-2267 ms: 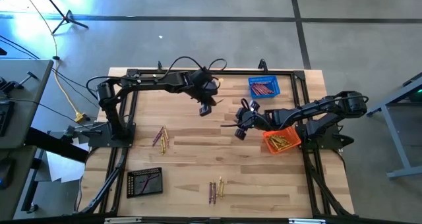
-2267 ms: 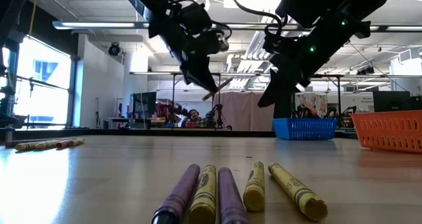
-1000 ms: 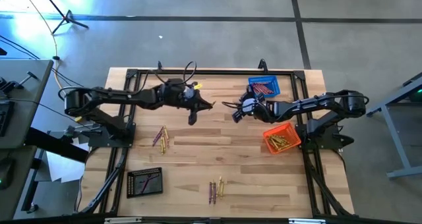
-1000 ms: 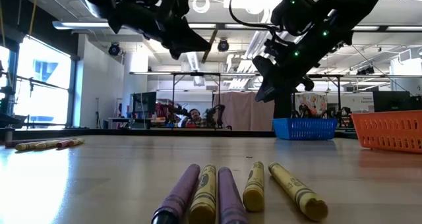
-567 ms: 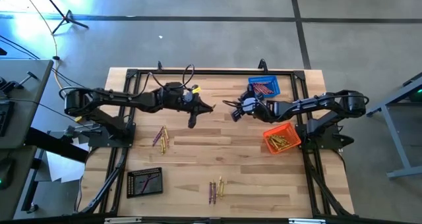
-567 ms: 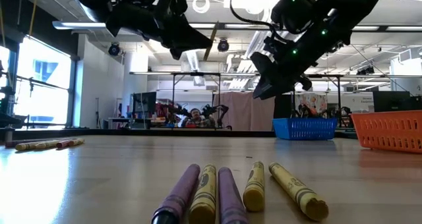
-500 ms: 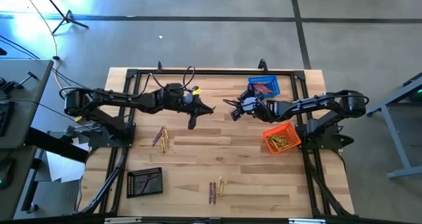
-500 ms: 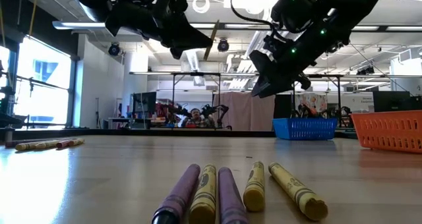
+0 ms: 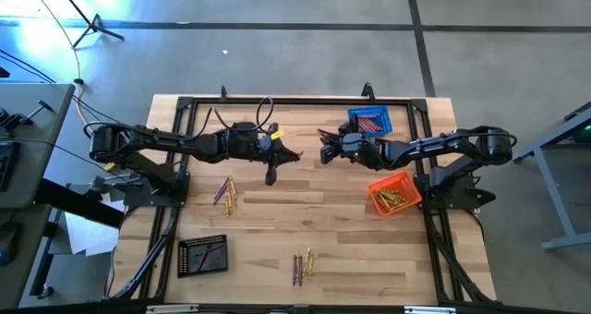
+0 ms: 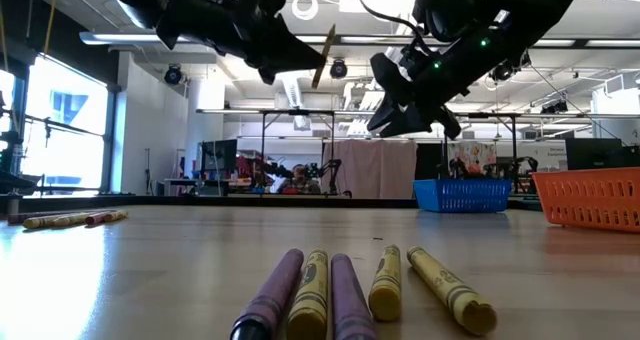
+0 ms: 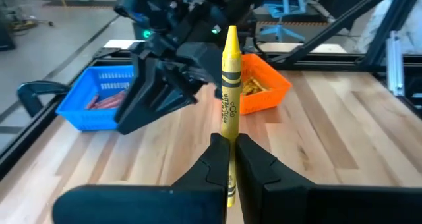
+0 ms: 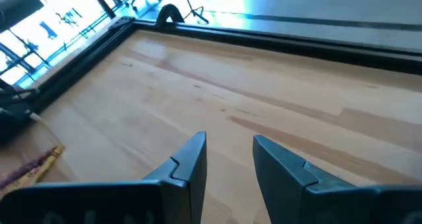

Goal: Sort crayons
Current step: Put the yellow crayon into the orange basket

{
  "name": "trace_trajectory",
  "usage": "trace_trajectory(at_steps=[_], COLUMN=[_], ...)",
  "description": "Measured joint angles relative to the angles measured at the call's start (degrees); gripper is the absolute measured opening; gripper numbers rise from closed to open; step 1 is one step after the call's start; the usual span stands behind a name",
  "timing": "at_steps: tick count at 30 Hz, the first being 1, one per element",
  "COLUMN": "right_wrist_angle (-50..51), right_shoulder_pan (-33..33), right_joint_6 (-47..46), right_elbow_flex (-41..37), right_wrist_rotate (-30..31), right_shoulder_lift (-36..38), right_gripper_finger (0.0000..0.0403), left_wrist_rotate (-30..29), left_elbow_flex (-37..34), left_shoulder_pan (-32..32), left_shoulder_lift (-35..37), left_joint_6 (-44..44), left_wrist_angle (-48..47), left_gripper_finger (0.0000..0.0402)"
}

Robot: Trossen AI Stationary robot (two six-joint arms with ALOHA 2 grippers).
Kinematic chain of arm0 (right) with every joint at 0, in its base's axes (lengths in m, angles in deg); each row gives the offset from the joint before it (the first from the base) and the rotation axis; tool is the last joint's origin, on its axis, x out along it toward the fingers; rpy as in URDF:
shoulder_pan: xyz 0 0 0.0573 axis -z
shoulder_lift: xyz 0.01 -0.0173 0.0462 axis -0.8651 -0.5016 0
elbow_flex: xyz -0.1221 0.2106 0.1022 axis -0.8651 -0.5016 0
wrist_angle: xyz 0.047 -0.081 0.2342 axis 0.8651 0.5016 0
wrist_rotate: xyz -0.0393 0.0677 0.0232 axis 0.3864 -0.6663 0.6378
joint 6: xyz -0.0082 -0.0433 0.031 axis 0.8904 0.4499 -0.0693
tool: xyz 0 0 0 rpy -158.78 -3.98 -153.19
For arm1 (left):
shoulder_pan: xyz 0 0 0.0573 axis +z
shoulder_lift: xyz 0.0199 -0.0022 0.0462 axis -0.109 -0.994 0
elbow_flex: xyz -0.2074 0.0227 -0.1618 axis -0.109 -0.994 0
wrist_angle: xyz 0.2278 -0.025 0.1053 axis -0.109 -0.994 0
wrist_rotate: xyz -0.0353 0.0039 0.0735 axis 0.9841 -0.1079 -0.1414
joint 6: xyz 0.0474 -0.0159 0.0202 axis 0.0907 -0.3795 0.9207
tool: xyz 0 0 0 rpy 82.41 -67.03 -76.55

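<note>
The yellow crayon point(image 11: 229, 85) stands pinched between the closed fingers of the left gripper point(image 11: 229, 159), above the middle of the table point(image 9: 277, 208). Its lower end shows below the fingers; its pointed end sticks out free. In the high view this crayon is too small to make out at the left gripper point(image 9: 294, 153).

From this crayon, the right gripper point(image 9: 325, 142) is at about 3 o'clock in the high view, near but not touching. Its fingers point(image 12: 189, 163) stand apart and hold nothing.

Other crayons lie on the table: a small group point(image 9: 225, 192) at about 8 o'clock from the left gripper, and a row point(image 10: 350, 290) near the front edge, at about 6 o'clock. In the low view the row's near ends are cut off.

The blue basket point(image 9: 370, 123) with red-orange crayons is at 2 o'clock, the orange basket point(image 9: 395, 198) with yellow ones at 4 o'clock, the black basket point(image 9: 202, 255) at 7 o'clock.
</note>
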Motion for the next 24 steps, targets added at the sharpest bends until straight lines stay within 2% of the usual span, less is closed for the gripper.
trace_trajectory(at_steps=[5,14,17,22,24], right_wrist_angle=[-0.1,-1.2,-5.4,-18.1,-19.4], right_shoulder_pan=[0.1,1.9,2.4,2.1,1.8], right_joint_6=[-6.8,-5.7,-3.2,5.8,9.6], right_elbow_flex=[0.0,0.0,0.0,0.0,0.0], right_wrist_rotate=[-2.2,-4.7,-10.3,-20.7,-23.7], right_shoulder_lift=[0.0,0.0,0.4,1.3,1.3], right_gripper_finger=[0.011,0.011,0.011,0.011,0.011], left_wrist_rotate=[-0.5,-0.5,-0.4,-0.4,-0.5], left_elbow_flex=[0.0,0.0,0.0,0.0,0.0], left_shoulder_pan=[0.0,0.0,0.0,0.0,0.0], left_shoulder_lift=[0.0,0.0,0.0,0.0,0.0], left_joint_6=[0.1,-0.9,-0.9,-1.0,-1.0], left_wrist_angle=[-0.4,-1.6,-3.1,-6.5,-6.8], left_gripper_finger=[0.0003,0.0003,0.0003,0.0003,0.0003])
